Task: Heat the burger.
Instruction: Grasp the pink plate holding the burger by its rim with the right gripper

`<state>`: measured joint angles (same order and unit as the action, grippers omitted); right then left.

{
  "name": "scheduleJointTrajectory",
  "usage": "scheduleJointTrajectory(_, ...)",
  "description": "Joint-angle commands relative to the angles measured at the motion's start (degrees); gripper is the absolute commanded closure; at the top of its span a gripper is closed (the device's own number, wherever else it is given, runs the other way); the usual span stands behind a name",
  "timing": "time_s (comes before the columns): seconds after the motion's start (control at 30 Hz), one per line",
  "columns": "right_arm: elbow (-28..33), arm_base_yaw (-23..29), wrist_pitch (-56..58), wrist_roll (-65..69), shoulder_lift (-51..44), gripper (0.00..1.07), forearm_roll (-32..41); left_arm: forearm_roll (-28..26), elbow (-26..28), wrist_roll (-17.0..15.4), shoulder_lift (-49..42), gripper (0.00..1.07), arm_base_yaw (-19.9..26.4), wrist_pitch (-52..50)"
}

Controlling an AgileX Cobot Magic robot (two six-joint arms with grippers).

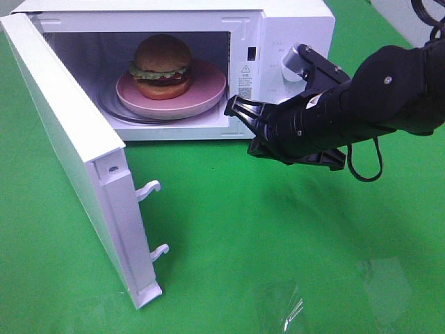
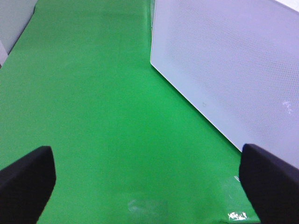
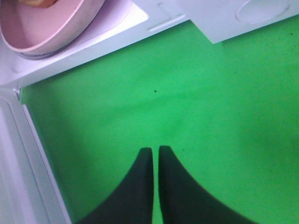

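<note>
The burger (image 1: 163, 66) sits on a round pink plate (image 1: 201, 97) inside the white microwave (image 1: 292, 28), whose door (image 1: 62, 132) swings wide open to the left. My right gripper (image 1: 233, 108) hovers just in front of the oven's opening, at its right side, clear of the plate. In the right wrist view its jaws (image 3: 155, 151) are shut together with nothing between them, over green cloth, with the plate's rim (image 3: 46, 28) ahead. My left gripper (image 2: 147, 172) is open and empty, low over the cloth beside the door's outer face (image 2: 233, 60).
The microwave's control knob (image 1: 292, 62) is right behind the right arm. Two latch hooks (image 1: 149, 189) stick out from the door's edge. Green cloth (image 1: 278, 229) covers the table in front.
</note>
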<state>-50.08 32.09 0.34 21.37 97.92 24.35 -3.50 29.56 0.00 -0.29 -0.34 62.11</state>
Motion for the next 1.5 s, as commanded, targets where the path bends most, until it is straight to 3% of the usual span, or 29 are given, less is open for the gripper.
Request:
scheduleJointTrajectory(0.03, -1.8, -0.1, 4.0, -1.0, -0.6, 1.02, -6.1, -0.1, 0.1, 0.0, -0.3, 0.06, 0.1, -0.7)
scheduleJointTrajectory(0.07, -3.4, -0.1, 7.9, -1.0, -0.6, 1.02, -10.6, -0.1, 0.1, 0.0, -0.3, 0.06, 0.1, -0.7)
scheduleJointTrajectory(0.1, -3.4, -0.1, 7.9, -1.0, -0.6, 1.02, -10.6, -0.1, 0.1, 0.0, -0.3, 0.06, 0.1, -0.7)
scheduleJointTrajectory(0.17, -6.8, -0.1, 16.2, -1.0, -0.6, 1.02, -20.4, -0.1, 0.1, 0.0, -0.3, 0.06, 0.1, -0.7)
scheduleJointTrajectory(0.37, -11.0, -0.1, 24.9, -6.5, -0.6, 1.02, -28.3, -0.1, 0.1, 0.0, -0.3, 0.06, 0.1, -0.7)
scheduleJointTrajectory(0.4, -11.0, -0.1, 24.9, -6.5, -0.6, 1.02, -28.3, -0.1, 0.1, 0.0, -0.3, 0.06, 0.1, -0.7)
scheduleJointTrajectory(0.47, -13.3, -0.1, 29.9, -19.8, -0.6, 1.02, -29.5, -0.1, 0.1, 0.0, -0.3, 0.06, 0.1, -0.7)
scheduleJointTrajectory(0.53, -13.3, -0.1, 29.9, -19.8, -0.6, 1.02, -29.5, -0.1, 0.1, 0.0, -0.3, 0.06, 0.1, -0.7)
scheduleJointTrajectory(0.6, -14.7, 0.0, 32.5, -34.1, -0.6, 1.01, -29.4, -0.1, 0.1, 0.0, -0.3, 0.06, 0.1, -0.7)
scheduleJointTrajectory(0.7, -14.7, 0.0, 32.9, -38.1, -0.6, 1.01, -29.4, -0.1, 0.1, 0.0, -0.3, 0.06, 0.1, -0.7)
scheduleJointTrajectory(0.9, -14.8, 0.0, 34.5, -63.7, -0.6, 1.0, -32.1, -0.1, 0.1, 0.0, -0.3, 0.06, 0.1, -0.7)
scheduleJointTrajectory(1.23, -14.8, 0.0, 33.1, -76.5, -0.6, 0.95, -38.6, -0.1, 0.1, 0.0, -0.3, 0.06, 0.1, -0.7)
scheduleJointTrajectory(1.4, -14.8, 0.0, 30.3, -80.0, -0.6, 0.85, -40.3, -0.1, 0.1, 0.0, -0.3, 0.06, 0.1, -0.7)
scheduleJointTrajectory(1.43, -14.8, 0.1, 29.0, -80.4, -0.6, 0.75, -41.1, -0.1, 0.1, 0.0, -0.3, 0.06, 0.1, -0.7)
scheduleJointTrajectory(1.47, -14.8, 0.1, 29.0, -80.4, -0.6, 0.75, -41.1, -0.1, 0.1, 0.0, -0.3, 0.06, 0.1, -0.7)
scheduleJointTrajectory(1.5, -14.9, 0.1, 27.7, -80.4, -0.6, 0.62, -41.4, -0.1, 0.1, 0.0, -0.3, 0.06, 0.1, -0.7)
